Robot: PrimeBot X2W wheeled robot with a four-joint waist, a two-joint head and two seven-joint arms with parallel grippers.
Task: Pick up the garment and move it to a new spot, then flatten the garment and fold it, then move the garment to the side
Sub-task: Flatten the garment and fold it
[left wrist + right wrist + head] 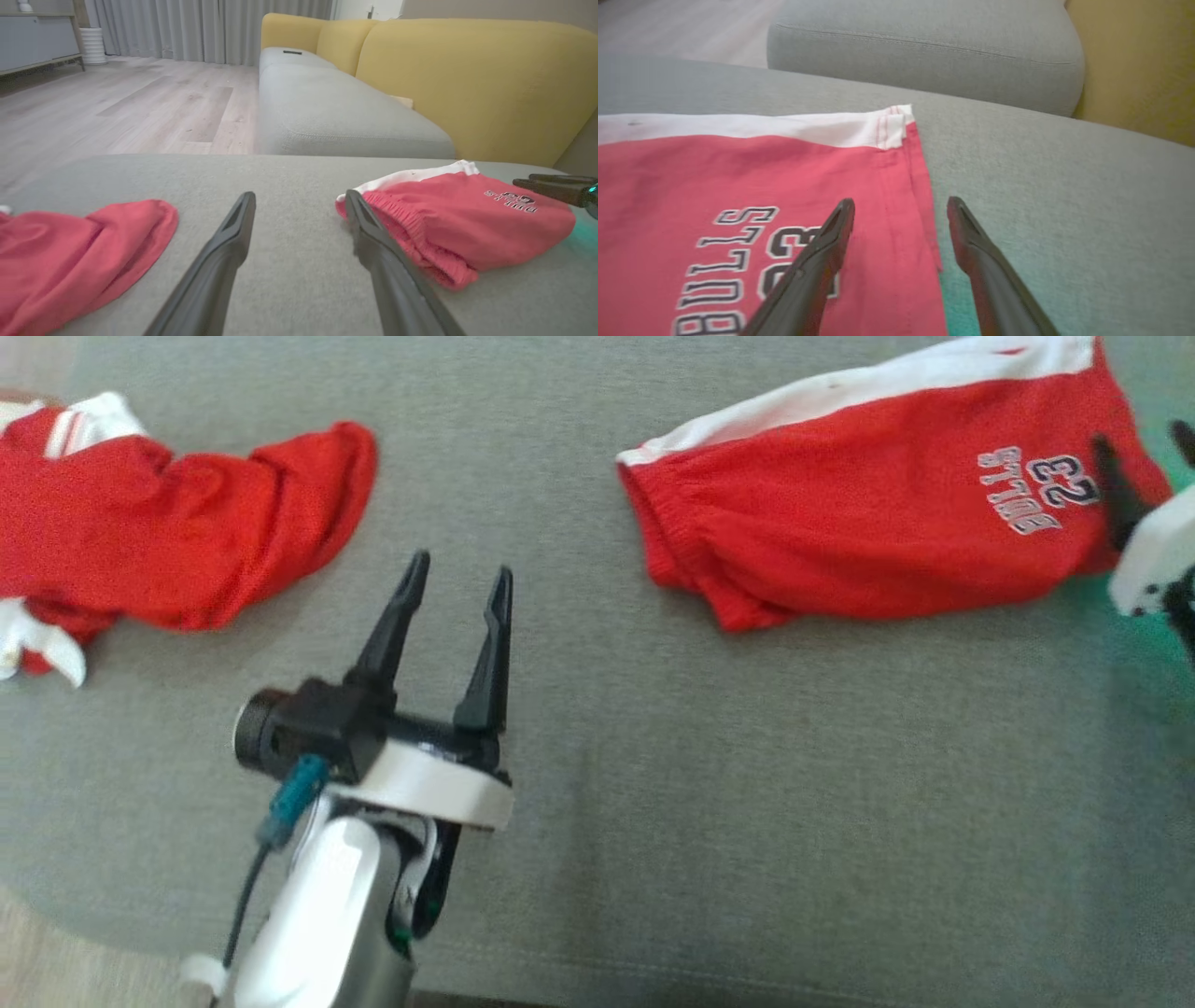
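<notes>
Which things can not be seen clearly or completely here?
- Head view: crumpled red garment, cut off by the left edge.
- Head view: right gripper, blurred, cut by the right edge.
- Right wrist view: print on the red shorts, partly behind a finger.
- Left wrist view: dark object on far cushion, too small.

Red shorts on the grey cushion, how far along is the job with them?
Done, it seems: the red shorts lie flat, apparently folded. In hand: nothing; the left claw is open over bare cushion, the right claw open at the shorts' hem. To do: probably moving them aside; a crumpled red garment lies unflattened nearby.
</notes>
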